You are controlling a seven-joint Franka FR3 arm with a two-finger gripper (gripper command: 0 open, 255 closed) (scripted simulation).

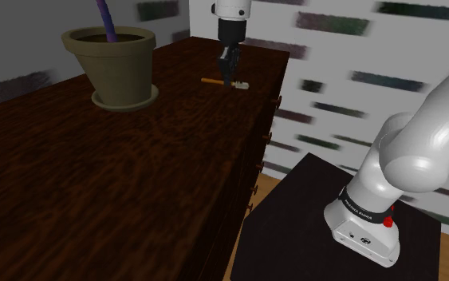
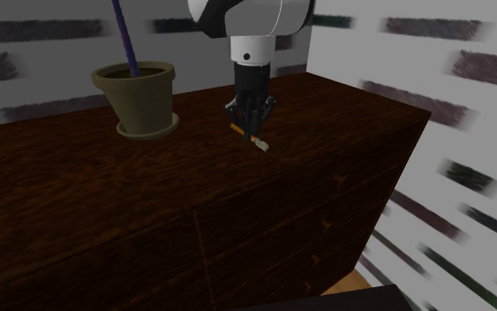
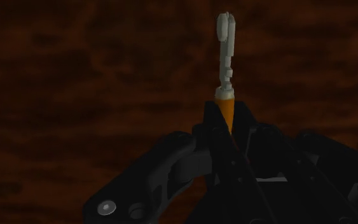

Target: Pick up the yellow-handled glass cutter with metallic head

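Plainly, the single black gripper (image 3: 228, 116) is closed on the one glass cutter (image 3: 226, 76). Its two fingers (image 3: 212, 124) press against the orange-yellow handle from either side, and the pale metallic head sticks out beyond the fingertips. In the shoulder view the gripper (image 1: 229, 77) points straight down, with the glass cutter (image 1: 213, 81) lying nearly flat at its tips. The handle shows on one side of the fingers and the head on the other. Whether the tool touches the wood beneath it or is a shade above it cannot be told.

Under the gripper (image 2: 249, 125) is the dark wooden top of one dresser (image 2: 79, 203), and the glass cutter (image 2: 257, 140) shows as a short sliver just below the fingertips. In the shoulder view the dresser (image 1: 95, 184) runs away from the gripper towards the camera.

One plant pot (image 1: 117, 64) stands on its saucer near the gripper, to the shoulder view's left of it and clearly apart from it. A single purple stem (image 1: 105, 17) rises from the pot. In the second exterior view the plant pot (image 2: 140, 97) also stands to the left of the gripper, with the purple stem (image 2: 124, 35) above it.

One dark stand (image 1: 294, 231) carries the arm's base, well away from the gripper.
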